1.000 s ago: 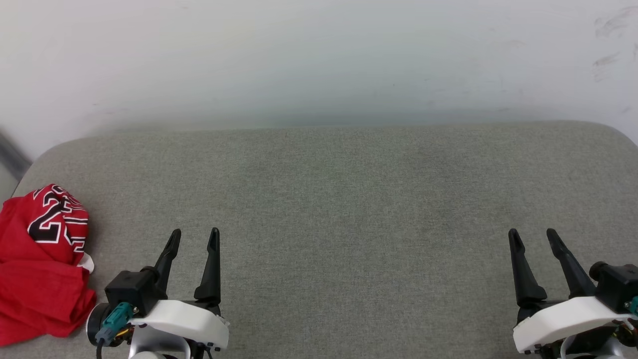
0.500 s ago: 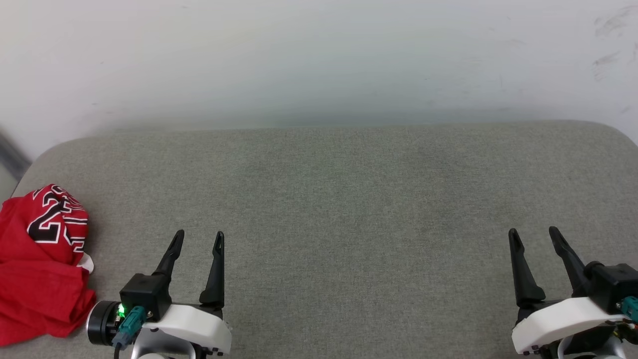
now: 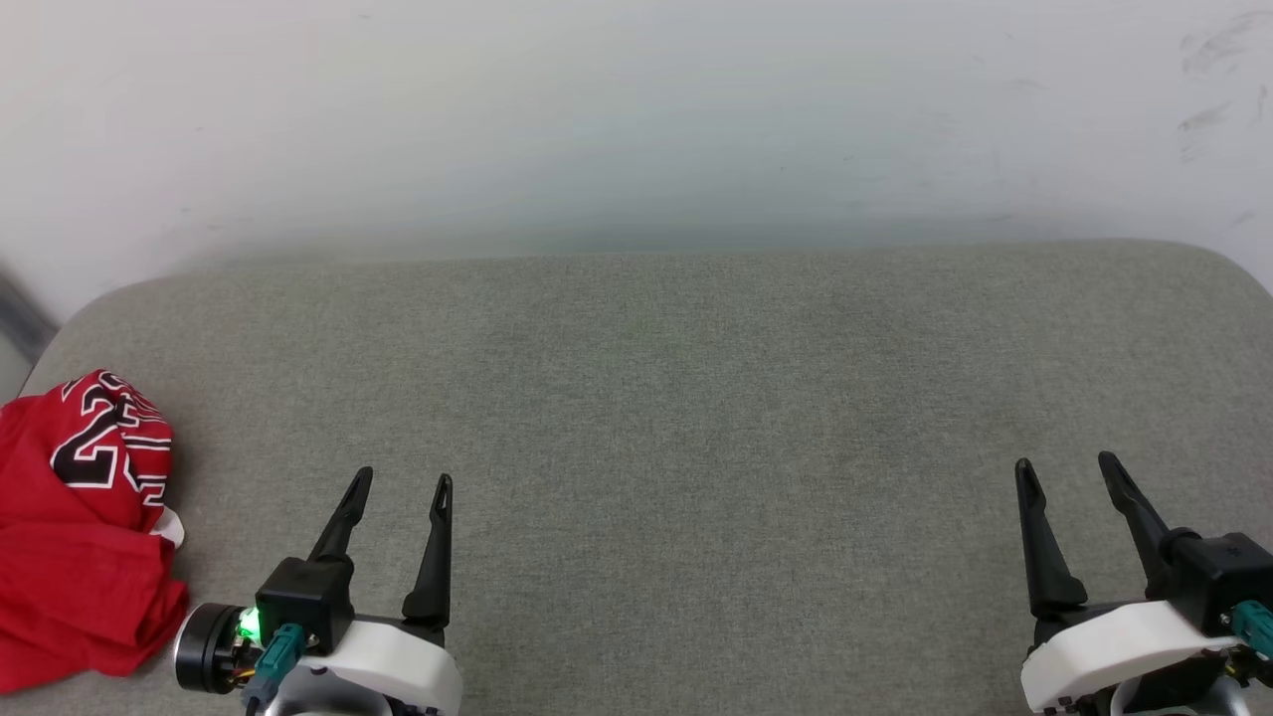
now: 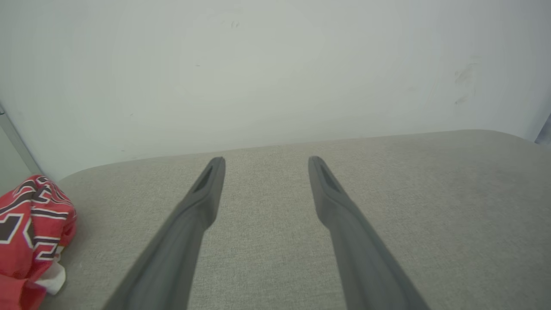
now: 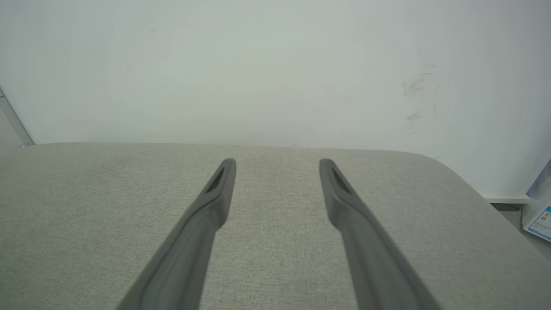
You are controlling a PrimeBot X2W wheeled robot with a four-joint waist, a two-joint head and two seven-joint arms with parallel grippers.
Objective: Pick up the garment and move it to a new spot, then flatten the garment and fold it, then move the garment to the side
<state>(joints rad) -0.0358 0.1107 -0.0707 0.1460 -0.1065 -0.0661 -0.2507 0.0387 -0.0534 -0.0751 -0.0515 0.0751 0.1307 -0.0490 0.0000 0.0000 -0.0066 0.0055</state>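
— Where is there room?
— All across the grey pad (image 3: 696, 398), middle to right side.
— What is in the way?
— The red shirt (image 3: 80, 537) bunched at the left edge (a soft lump), and the white wall (image 3: 636, 109) behind.

head cam: high, fwd-down | wrist cams: low along fingers (image 4: 201, 206) | shared: cushion (image 3: 696, 398), wall (image 3: 636, 119)
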